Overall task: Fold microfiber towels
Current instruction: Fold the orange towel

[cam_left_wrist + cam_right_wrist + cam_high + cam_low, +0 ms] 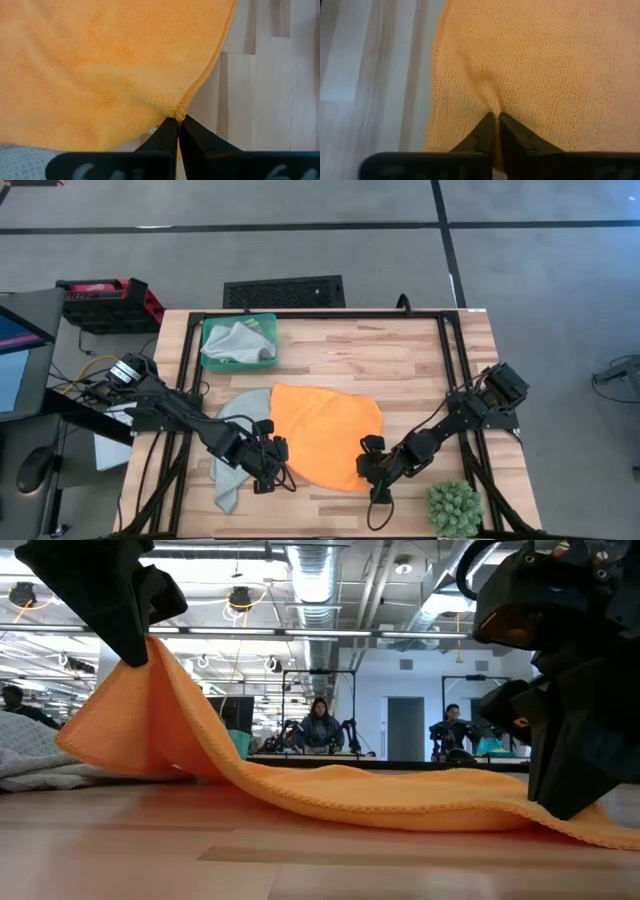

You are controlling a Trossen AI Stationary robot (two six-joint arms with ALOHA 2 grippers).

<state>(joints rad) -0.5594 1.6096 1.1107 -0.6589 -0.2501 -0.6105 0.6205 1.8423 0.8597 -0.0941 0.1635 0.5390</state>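
A: Where is the orange towel (325,435) just now?

B: Spread on the wooden table (400,360), stretched between the two grippers. The left gripper (272,463) has its jaws pinched tight on one corner; in the left wrist view the cloth bunches into a small pucker right at the fingertips (170,131).

A: And the other side?

B: The right gripper (372,470) is closed on the opposite near edge in the same way. The right wrist view shows the fabric gathered into a crease running straight into the closed fingertips (489,127).

A: Is the cloth flat?

B: Not at the left jaws. From table height the corner there is raised off the wood, and the towel slopes down from it to lie on the surface, reaching across to the right jaws.

A: Other towels?

B: A pale grey towel (232,450) lies crumpled just beside the left jaws, partly under the orange one. Another towel (232,340) sits bundled in a green tray (268,330), well beyond the left jaws. A spiky green plant ball (454,508) rests near the right jaws, at the table's near edge.
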